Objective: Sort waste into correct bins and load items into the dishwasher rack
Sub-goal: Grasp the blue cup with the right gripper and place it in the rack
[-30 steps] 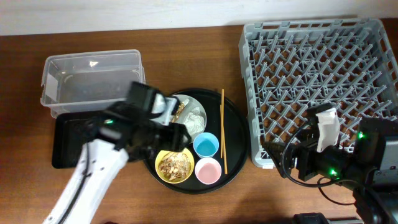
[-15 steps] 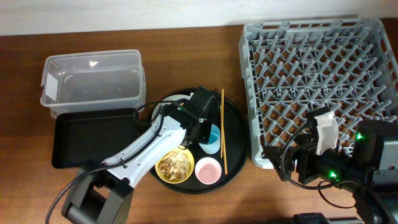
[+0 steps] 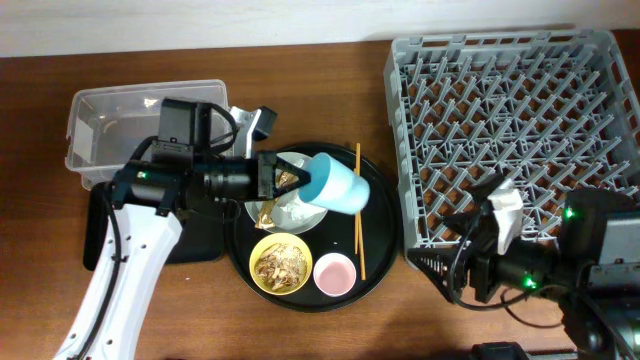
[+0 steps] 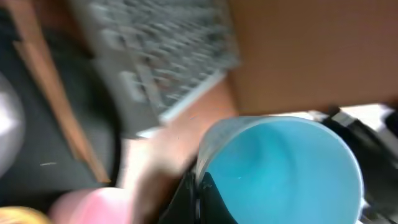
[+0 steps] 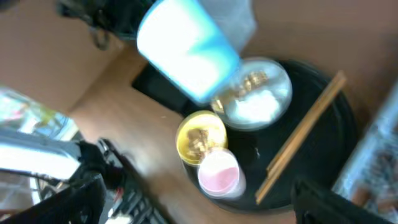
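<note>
My left gripper (image 3: pixel 303 183) is shut on the rim of the light-blue cup (image 3: pixel 337 184), which hangs tilted on its side above the round tray. In the left wrist view the fingers (image 4: pixel 200 190) pinch the cup's (image 4: pixel 286 168) wall. Below it sit the grey plate (image 3: pixel 290 212) with a white napkin (image 5: pixel 256 104) and a gold-brown wrapper (image 5: pixel 249 81), the yellow bowl (image 3: pixel 281 264) of food scraps, the pink cup (image 3: pixel 335 272) and the chopsticks (image 3: pixel 358 210). My right gripper (image 3: pixel 492 228) stands open at the dishwasher rack's (image 3: pixel 520 120) front edge.
The clear tub (image 3: pixel 145 125) stands at the back left, with the shallow black tray (image 3: pixel 110 250) in front of it, partly under my left arm. The round black serving tray (image 3: pixel 380 240) lies between the bins and the rack.
My left gripper has shut on the light-blue cup and lifted it off the round tray, tilting it. The right gripper has shifted slightly and stays open.
</note>
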